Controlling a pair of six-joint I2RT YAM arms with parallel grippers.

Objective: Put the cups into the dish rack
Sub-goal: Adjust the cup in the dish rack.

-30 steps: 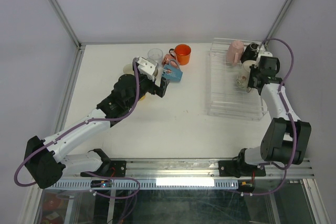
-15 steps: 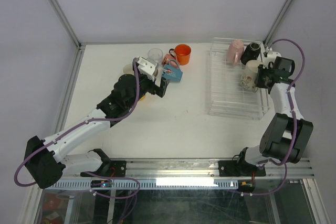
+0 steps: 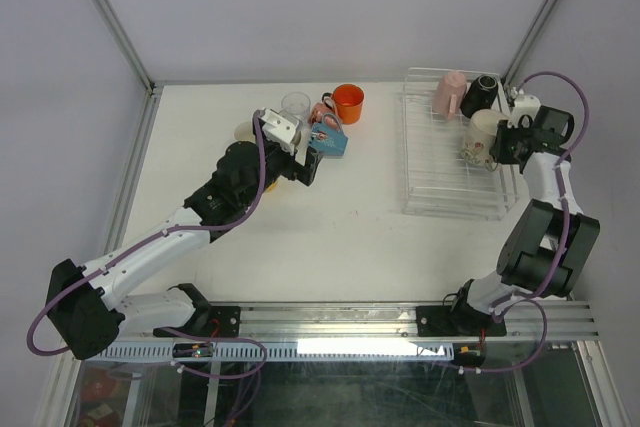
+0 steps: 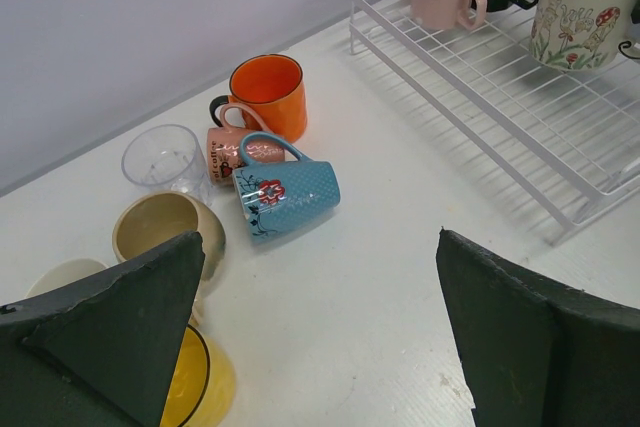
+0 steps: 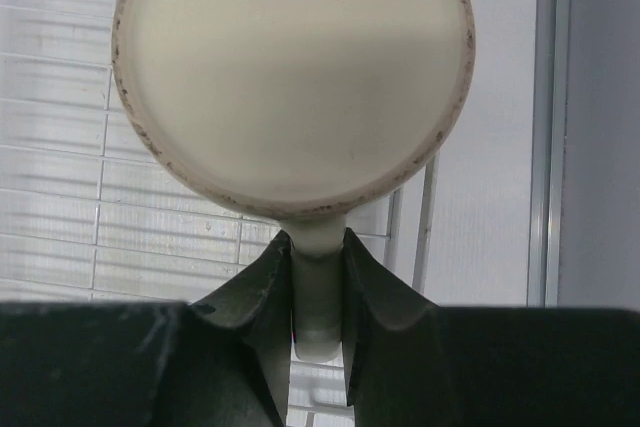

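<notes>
The right gripper (image 5: 318, 282) is pinching the handle of a cream flower-printed mug (image 3: 481, 135), its two fingers pressed against the handle's sides. It is holding the mug over the wire dish rack (image 3: 450, 197), which is sitting along the right edge of the worktop (image 3: 350, 222), reaching toward the far right corner. In the wrist view the mug's open mouth is facing the camera, so it appears to be turned mouth-up. A pale pink mug (image 3: 449, 95) and a black mug (image 3: 480, 95) are already standing at the far end of the rack, just beside the cream one.

The left gripper (image 4: 322, 297) is hovering with its fingers spread wide, gripping nothing, near the remaining cups by the middle of the far edge: an orange mug (image 4: 268, 92), a blue patterned mug (image 4: 290, 197) lying on its side, a pink mug (image 4: 235, 150) between them, a clear glass tumbler (image 4: 165, 159), a beige mug (image 4: 165, 232) and a yellow mug (image 4: 205, 387).

These mugs look like glazed ceramic: stiff, fairly heavy for their size, slick and liable to chip. A handle grip is probably letting the body swing, so setting down wants gentleness. For the blue mug, its raised handle looks like the easiest hold; the handleless tumbler would likely need gripping across its wall.
</notes>
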